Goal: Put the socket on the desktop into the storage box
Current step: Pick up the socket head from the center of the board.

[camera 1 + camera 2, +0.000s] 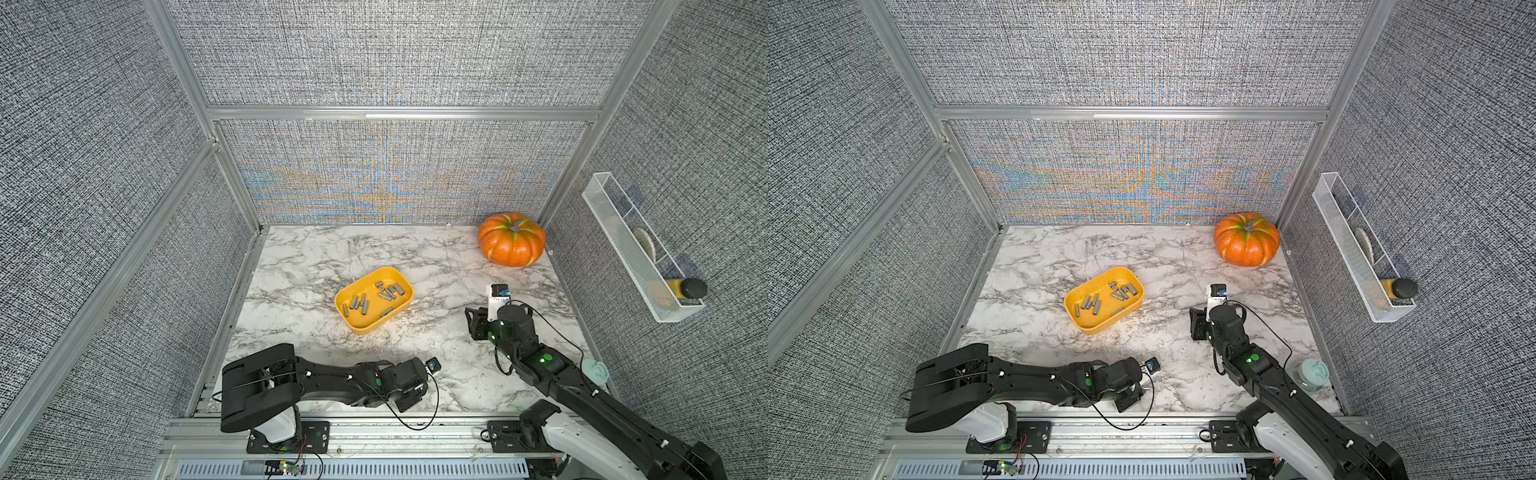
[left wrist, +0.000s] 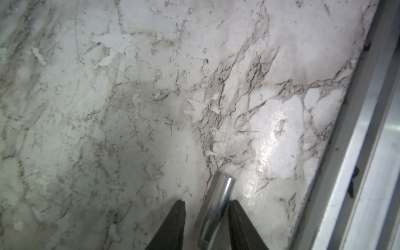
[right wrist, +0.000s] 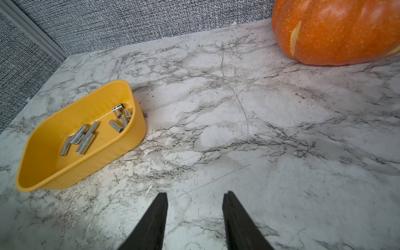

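Grasping is the step in hand. Box [image 1: 365, 328] sits mid-desktop [image 1: 299, 257], sockets [image 1: 359, 303] already inside. At its 5 o'clock, near the desktop's 6 o'clock edge, the left gripper [image 2: 206, 202] straddles the loose socket [image 2: 216, 207] lying on the marble, jaws part-open, one finger just beside it, a gap at the other. Centre the jaws so both fingers meet the shiny barrel together, else it may roll or squirt out; pinch mid-length, lift straight, then carry toward 11 o'clock. At the box's 3 o'clock the right gripper [image 3: 194, 194] hovers open, empty; keep it clear.
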{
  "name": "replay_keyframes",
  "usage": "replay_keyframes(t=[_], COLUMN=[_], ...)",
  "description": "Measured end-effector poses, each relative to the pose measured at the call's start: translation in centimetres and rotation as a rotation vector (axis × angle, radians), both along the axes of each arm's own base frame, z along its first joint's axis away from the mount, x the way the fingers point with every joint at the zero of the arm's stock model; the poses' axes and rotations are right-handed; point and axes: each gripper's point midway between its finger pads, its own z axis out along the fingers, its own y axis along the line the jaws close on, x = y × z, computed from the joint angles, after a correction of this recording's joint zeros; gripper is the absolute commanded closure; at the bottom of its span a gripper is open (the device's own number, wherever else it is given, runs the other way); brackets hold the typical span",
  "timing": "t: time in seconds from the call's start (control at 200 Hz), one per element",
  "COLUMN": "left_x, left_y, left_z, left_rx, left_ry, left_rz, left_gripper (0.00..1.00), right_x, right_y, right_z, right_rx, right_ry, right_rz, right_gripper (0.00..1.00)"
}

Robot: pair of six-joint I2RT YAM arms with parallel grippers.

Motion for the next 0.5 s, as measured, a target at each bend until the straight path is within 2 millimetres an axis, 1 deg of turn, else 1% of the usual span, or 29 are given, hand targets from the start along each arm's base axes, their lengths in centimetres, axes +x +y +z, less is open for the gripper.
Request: replay_keyframes(t=[0.13, 0.26, 0.39, 0.5], left_x=[0.0, 0.1, 0.2, 0.1], left_y=[-0.4, -1.3, -2.3, -2.5], left_z=[-0.3, -0.4, -0.5, -0.5], left_rx=[0.004, -0.006, -0.018, -0.018], left_ry=[0.004, -0.002, -0.012, -0.02], left_rz=[-0.004, -0.007, -0.012, -0.014], left_gripper=[0.66, 0.68, 0.73, 0.73], right_x=[0.0, 0.0, 0.0, 0.0], right_y=[0.0, 0.0, 0.0, 0.0], right_z=[0.0, 0.1, 0.0, 0.1], right_rx=[0.0, 0.002, 0.002, 0.002], right_ry=[-0.001, -0.003, -0.002, -0.004], right_rz=[0.0, 0.0, 0.0, 0.0], right_gripper=[0.53, 0.53, 0.53, 0.53])
